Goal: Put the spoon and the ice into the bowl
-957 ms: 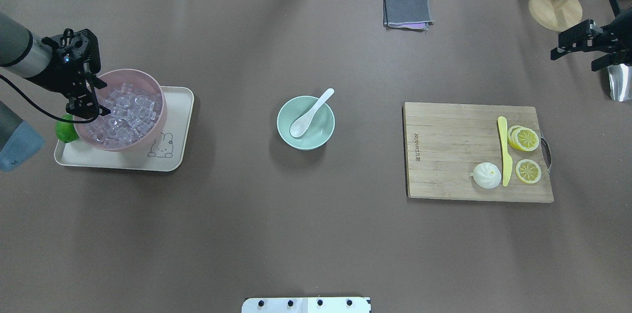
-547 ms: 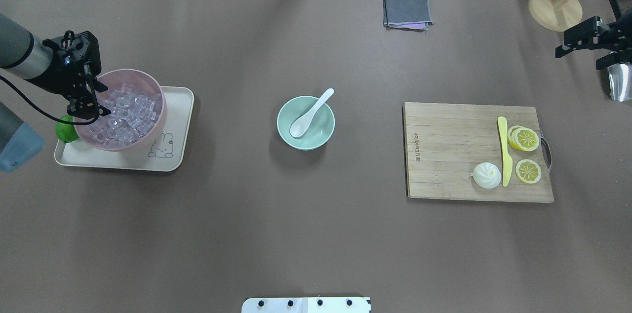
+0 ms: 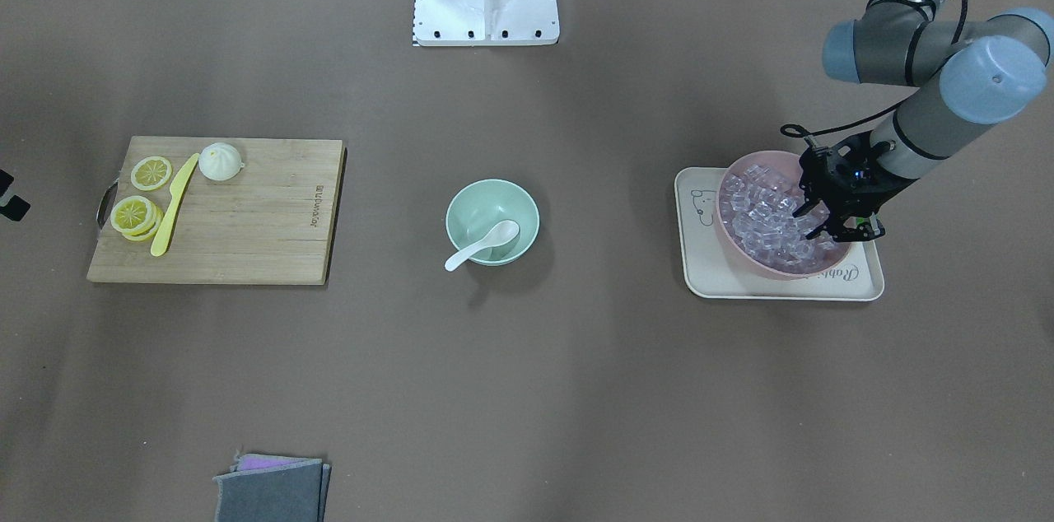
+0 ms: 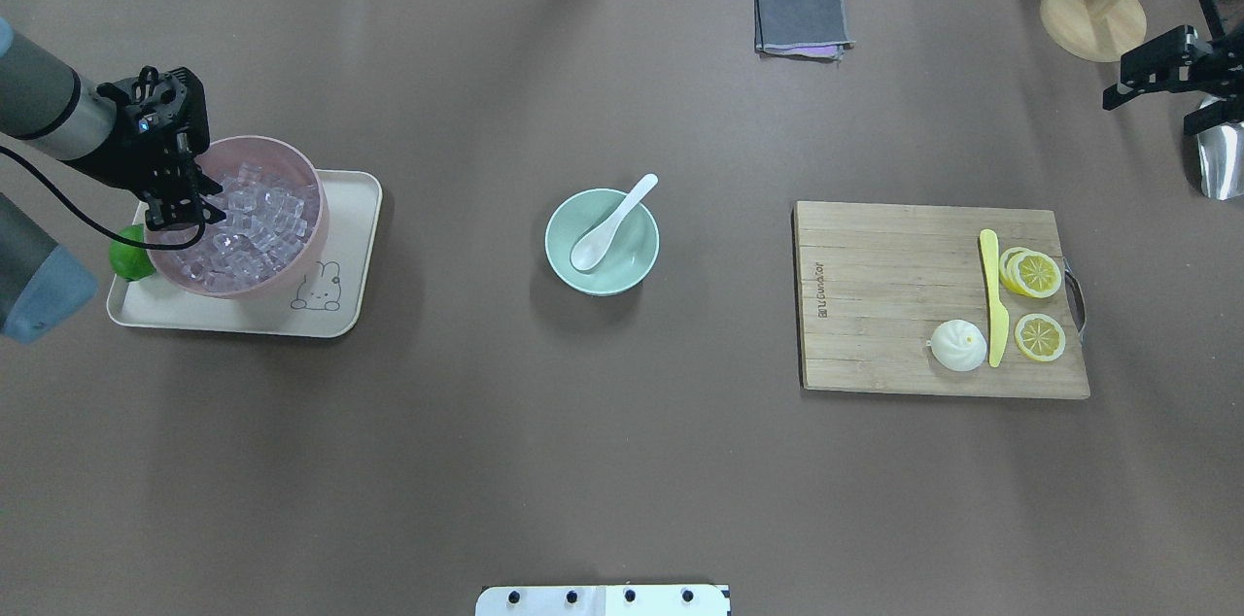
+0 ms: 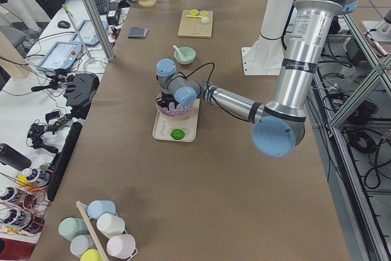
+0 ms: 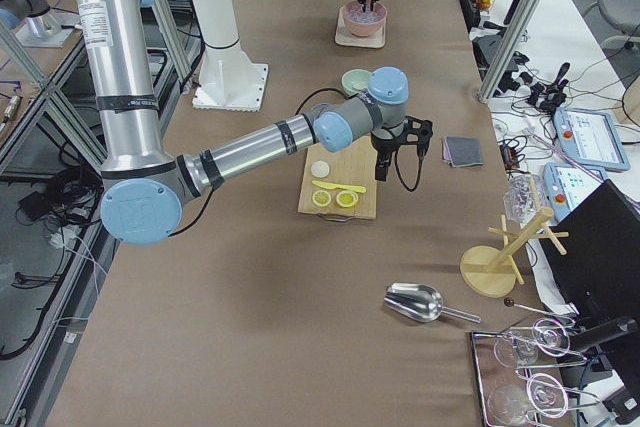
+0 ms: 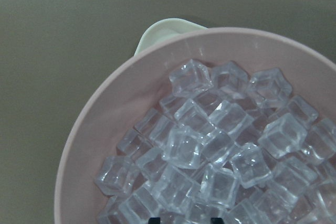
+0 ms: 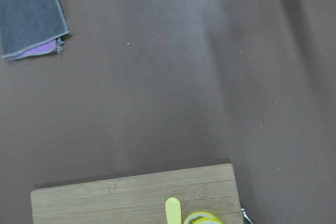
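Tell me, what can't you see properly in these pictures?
Left gripper: tips sunk among the ice overhead; wrist view's bottom edge cuts them off.
Lime: overhead, partly behind the pink bowl.
Right gripper: front view's edge leaves only a sliver.

A robotics lab: aluminium framing (image 5: 91,13) and a tablet (image 5: 58,58) flank the paper-covered work table (image 4: 622,461).

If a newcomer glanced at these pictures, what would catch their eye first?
Probably the pink bowl heaped with ice, on a cream tray at the robot's left end of the table, the closing left gripper right above the cubes. Next, the mint-green bowl at the table's middle, the white spoon resting in it, handle over the rim. Bright lemon slices sit on the wooden board to the robot's right.
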`<state>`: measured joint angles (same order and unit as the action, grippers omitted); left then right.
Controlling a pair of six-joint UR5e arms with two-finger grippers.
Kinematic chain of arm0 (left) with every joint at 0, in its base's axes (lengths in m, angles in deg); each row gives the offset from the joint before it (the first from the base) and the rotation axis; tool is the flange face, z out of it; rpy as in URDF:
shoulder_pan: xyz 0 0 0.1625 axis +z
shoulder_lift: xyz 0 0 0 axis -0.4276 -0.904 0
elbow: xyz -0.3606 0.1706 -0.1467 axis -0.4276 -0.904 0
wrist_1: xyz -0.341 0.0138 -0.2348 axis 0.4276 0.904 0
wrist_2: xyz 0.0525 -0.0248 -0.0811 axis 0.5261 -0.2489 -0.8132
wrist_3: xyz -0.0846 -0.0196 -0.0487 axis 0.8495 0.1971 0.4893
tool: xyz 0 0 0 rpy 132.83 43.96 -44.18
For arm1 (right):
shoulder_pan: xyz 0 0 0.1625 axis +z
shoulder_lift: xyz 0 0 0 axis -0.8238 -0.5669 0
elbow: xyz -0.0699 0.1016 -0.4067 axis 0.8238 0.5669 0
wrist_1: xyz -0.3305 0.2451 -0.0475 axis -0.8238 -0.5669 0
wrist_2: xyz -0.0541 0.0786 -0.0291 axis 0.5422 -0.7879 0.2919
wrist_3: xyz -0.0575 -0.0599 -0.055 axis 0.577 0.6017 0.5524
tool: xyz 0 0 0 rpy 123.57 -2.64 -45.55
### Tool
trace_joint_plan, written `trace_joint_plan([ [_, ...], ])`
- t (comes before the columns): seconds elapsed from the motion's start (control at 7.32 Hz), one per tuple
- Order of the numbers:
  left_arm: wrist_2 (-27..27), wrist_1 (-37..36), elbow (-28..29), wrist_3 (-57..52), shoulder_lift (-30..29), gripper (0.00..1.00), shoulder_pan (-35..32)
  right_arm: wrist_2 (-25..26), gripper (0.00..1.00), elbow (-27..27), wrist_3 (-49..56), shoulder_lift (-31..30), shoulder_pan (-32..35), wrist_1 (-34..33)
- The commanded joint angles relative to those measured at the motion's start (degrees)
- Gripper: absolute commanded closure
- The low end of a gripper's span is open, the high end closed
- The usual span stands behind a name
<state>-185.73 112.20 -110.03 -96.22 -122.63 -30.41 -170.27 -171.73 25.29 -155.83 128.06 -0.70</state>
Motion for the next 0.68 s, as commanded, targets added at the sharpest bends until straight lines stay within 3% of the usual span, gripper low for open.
trace_joint_plan([
  [0.0,0.1,-0.18,-0.24,0.23,-0.13,1.0,0.01,-0.09,0.0,-0.18,0.0,0.26,0.01,0.0],
  [0.27,-0.6,-5.24,-2.68,4.07,-3.63,1.0,0.01,-0.87,0.0,-0.09,0.44,0.26,0.62,0.0],
  [0.55,-0.69,-19.54,-11.45,11.27,-9.33,1.0,0.09,-1.06,0.0,-0.09,2.54,-0.27,0.88,0.0],
])
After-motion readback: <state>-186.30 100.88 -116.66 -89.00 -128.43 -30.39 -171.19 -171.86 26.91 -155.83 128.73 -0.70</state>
